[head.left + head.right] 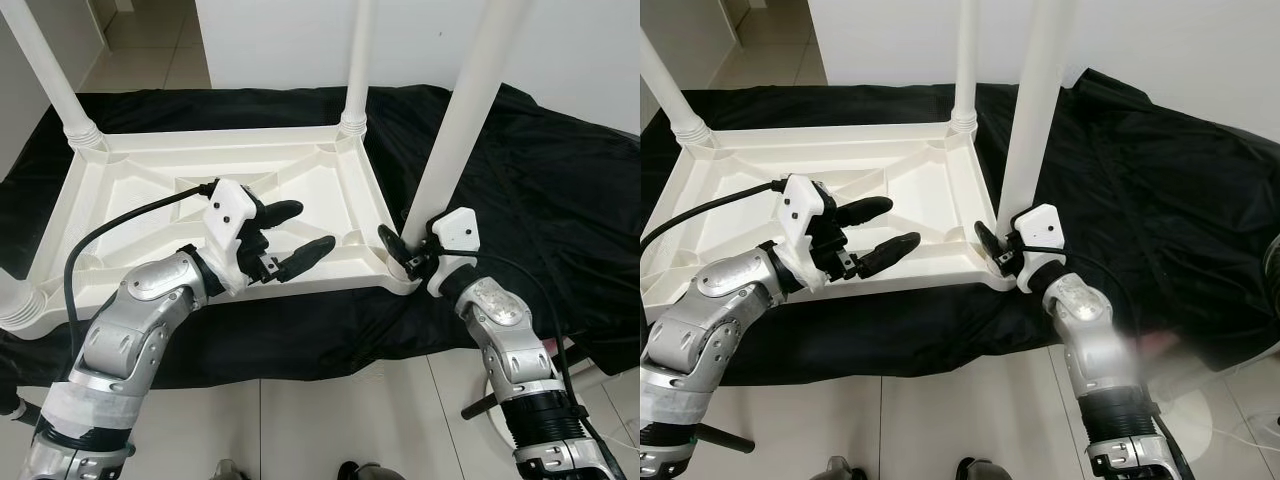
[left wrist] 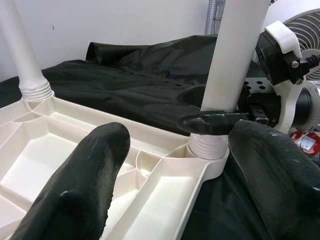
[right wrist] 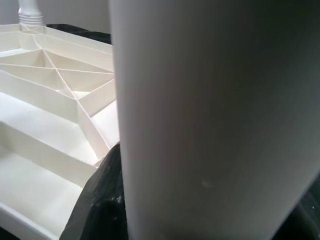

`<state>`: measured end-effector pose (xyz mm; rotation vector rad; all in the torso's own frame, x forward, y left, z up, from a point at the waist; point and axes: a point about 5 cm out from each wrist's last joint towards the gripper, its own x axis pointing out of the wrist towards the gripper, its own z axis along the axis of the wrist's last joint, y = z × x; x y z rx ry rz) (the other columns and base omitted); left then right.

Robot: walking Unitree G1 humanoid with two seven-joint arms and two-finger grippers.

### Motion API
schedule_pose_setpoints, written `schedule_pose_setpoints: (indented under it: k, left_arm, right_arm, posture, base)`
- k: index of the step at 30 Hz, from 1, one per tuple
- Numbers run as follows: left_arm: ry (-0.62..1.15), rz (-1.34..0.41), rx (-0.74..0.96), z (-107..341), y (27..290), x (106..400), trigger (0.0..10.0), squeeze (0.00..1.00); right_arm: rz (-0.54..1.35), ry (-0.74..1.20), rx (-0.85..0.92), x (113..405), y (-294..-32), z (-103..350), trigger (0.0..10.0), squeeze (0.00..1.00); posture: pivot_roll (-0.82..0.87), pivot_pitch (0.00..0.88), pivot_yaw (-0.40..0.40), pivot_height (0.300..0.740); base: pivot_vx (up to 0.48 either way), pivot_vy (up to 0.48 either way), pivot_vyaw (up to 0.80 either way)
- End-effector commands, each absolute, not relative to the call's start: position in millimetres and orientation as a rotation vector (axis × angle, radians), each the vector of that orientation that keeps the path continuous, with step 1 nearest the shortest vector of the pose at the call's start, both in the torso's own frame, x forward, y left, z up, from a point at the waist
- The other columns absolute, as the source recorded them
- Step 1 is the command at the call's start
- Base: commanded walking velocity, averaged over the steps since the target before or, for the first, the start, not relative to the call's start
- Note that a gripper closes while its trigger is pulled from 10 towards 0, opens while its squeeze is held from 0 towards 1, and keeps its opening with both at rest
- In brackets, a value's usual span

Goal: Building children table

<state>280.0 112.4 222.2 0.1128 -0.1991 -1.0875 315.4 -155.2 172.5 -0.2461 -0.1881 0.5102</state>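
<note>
A white plastic children's table (image 1: 140, 200) lies upside down on a black cloth. Legs stand up at its far left (image 1: 45, 60) and far right (image 1: 358, 60) corners. My right gripper (image 1: 405, 250) is shut on the base of the near-right leg (image 1: 460, 110), just above its threaded socket; in the left wrist view one of its black fingers (image 2: 210, 121) crosses the front of that leg (image 2: 240, 45). The right wrist view has the leg (image 3: 210, 115) pressed close between the fingers. My left gripper (image 1: 310, 227) hovers open over the table's underside near the front rim, holding nothing.
The black cloth (image 1: 560, 180) spreads wide to the right of the table. Another leg base (image 1: 20, 305) stands at the near-left corner. Tiled floor (image 1: 340, 410) lies in front, with a white fan (image 2: 305, 25) beside my right arm. A white wall stands behind.
</note>
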Motion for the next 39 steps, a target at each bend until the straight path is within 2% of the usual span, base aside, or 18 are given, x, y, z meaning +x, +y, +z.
schedule_pose_setpoints:
  k: [1,7,16,39]
  left_arm:
    - [-0.196,-1.137,0.126,223.7,110.6,275.8,10.0,0.00]
    - [-0.193,-1.136,0.128,224.8,111.2,276.7,10.0,0.00]
    - [-0.192,-1.133,0.137,227.3,112.3,277.7,10.0,0.00]
    - [-0.186,-1.115,0.140,224.2,114.8,280.2,10.0,0.00]
  right_arm:
    - [0.544,-0.042,-0.257,310.0,-157.8,141.0,10.0,0.00]
    - [0.583,-0.037,-0.249,309.2,-154.2,138.0,10.0,0.00]
    - [0.546,0.035,-0.028,315.9,-151.3,132.3,10.0,0.00]
    - [0.468,0.078,0.015,315.8,-147.9,126.6,10.0,0.00]
  posture:
    - [-0.03,0.114,-0.013,0.740]
    - [-0.03,0.114,-0.008,0.740]
    - [-0.03,0.114,-0.011,0.740]
    - [-0.03,0.118,-0.021,0.740]
  base:
    - [0.000,0.000,0.00]
    - [0.000,0.000,0.00]
    - [0.000,0.000,0.00]
    - [0.000,0.000,0.00]
